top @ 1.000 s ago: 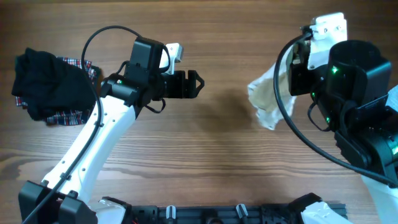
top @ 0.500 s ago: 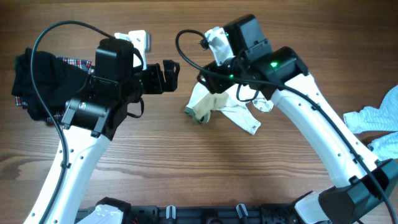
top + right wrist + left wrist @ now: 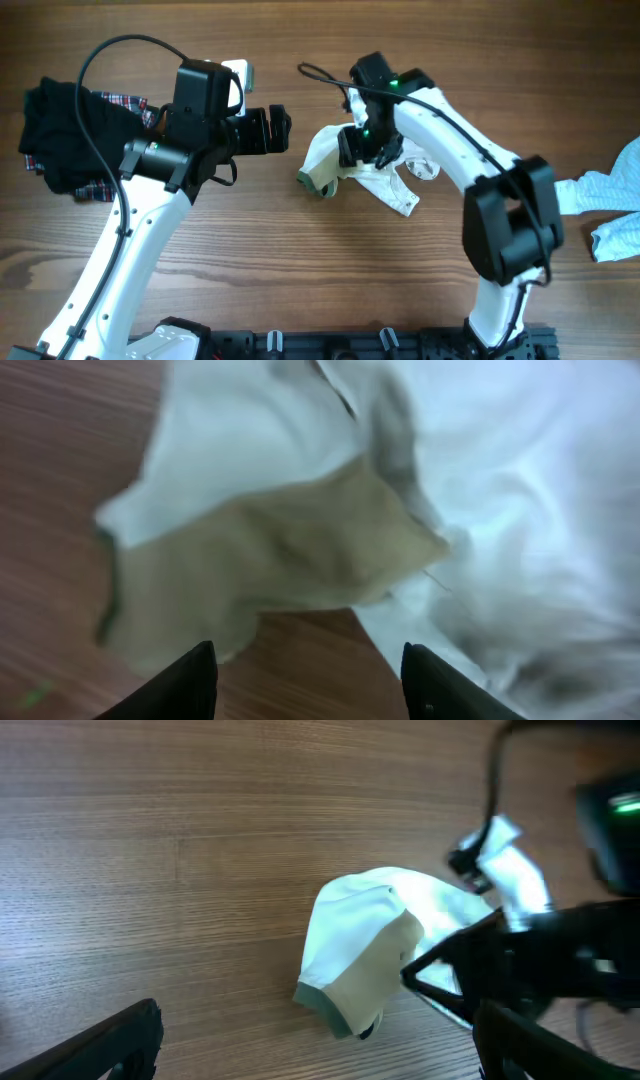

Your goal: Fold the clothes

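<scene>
A crumpled white T-shirt (image 3: 388,186) with a khaki-tan sleeve (image 3: 322,172) lies on the wooden table near the middle. My right gripper (image 3: 358,150) hovers just over its upper part, pointing down. In the right wrist view its jaws stand open (image 3: 315,690) with bare wood between them, and the tan sleeve (image 3: 270,560) and white cloth (image 3: 520,510) lie just beyond. My left gripper (image 3: 281,130) is open, a short way left of the shirt and facing it. The left wrist view shows the shirt (image 3: 365,945) ahead of the wide-open left gripper (image 3: 320,1055).
A pile of black clothes (image 3: 65,140) with a red-plaid piece (image 3: 125,100) under it sits at the far left. Pale-blue clothes (image 3: 612,195) lie at the right edge. Cables loop off both arms. A dark rail (image 3: 380,342) runs along the near edge.
My right arm swung from the right side to the middle with the T-shirt, let it go on the table and opened. The left arm shifted slightly, staying open.
</scene>
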